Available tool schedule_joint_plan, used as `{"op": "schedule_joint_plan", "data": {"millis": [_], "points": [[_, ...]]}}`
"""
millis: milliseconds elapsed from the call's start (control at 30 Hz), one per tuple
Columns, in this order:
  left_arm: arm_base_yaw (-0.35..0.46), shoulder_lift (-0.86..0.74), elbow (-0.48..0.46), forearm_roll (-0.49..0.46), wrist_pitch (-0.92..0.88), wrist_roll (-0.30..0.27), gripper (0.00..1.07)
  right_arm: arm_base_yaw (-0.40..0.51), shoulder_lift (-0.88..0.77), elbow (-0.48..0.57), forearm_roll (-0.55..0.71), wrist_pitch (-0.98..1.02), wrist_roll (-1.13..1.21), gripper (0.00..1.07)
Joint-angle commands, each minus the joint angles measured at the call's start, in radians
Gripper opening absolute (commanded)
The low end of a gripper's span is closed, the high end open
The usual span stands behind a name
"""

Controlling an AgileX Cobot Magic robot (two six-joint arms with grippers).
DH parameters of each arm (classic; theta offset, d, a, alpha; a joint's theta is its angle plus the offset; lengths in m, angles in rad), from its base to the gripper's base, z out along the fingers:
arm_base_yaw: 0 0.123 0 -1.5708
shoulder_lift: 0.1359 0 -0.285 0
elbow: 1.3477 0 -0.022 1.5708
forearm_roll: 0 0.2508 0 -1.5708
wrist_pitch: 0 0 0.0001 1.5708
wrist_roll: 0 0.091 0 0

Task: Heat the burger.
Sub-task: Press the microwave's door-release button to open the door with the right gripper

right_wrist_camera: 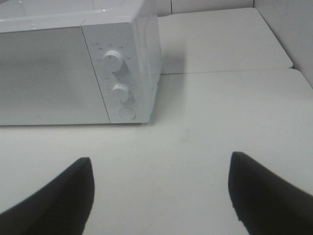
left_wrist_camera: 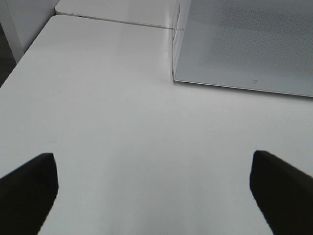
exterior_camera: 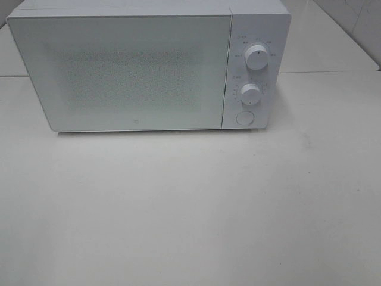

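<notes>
**Both grippers released over bare table; burger not located**

A white microwave (exterior_camera: 119, 71) was recorded at the back of the white table (exterior_camera: 190, 208), with its door (exterior_camera: 119, 68) shut. A dotted mesh window was noted in the door. Nothing could be made out behind it. On the panel at the right of the door, an upper knob (exterior_camera: 256, 58), a lower knob (exterior_camera: 250, 93) and a round button (exterior_camera: 244, 117) were seen, one below the other.

The left gripper (left_wrist_camera: 151, 159) was seen only in its wrist view. Its dark fingers (left_wrist_camera: 29, 191) were spread wide, with bare table surface between them. Nothing was grasped or touched. The microwave's left front corner was seen ahead of it, well apart from the fingertips.

The right gripper (right_wrist_camera: 160, 157) was likewise seen only in its wrist view. Its fingers (right_wrist_camera: 58, 196) were parted, with only table between them, and nothing was held. The knob panel lay ahead of it, apart from the fingertips.

Neither gripper was caught in the high view.

The burger could not be found in any of the three views. Its position could therefore not be told, and no relation to either pair of fingers could be recorded beyond this: it was not between them.
</notes>
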Motion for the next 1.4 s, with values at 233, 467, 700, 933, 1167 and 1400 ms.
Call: {"op": "schedule_joint_plan", "data": {"millis": [233, 467, 700, 933, 1167, 1400], "points": [[0.003, -0.014, 0.003, -0.008, 0.000, -0.004, 1.00, -0.016, -0.027, -0.014, -0.005, 0.050, -0.010, 0.76], [0.003, -0.014, 0.003, -0.008, 0.000, -0.004, 1.00, -0.016, -0.027, 0.012, -0.007, 0.152, -0.043, 0.75], [0.003, -0.014, 0.003, -0.008, 0.000, -0.004, 1.00, -0.016, -0.027, 0.012, -0.007, 0.152, -0.043, 0.75], [0.003, -0.014, 0.003, -0.008, 0.000, -0.004, 1.00, -0.016, -0.027, 0.012, -0.007, 0.152, -0.041, 0.75], [0.003, -0.014, 0.003, -0.008, 0.000, -0.004, 1.00, -0.016, -0.027, 0.012, -0.007, 0.152, -0.041, 0.75], [0.003, -0.014, 0.003, -0.008, 0.000, -0.004, 1.00, -0.016, -0.027, 0.005, -0.007, 0.147, -0.041, 0.75]]}}
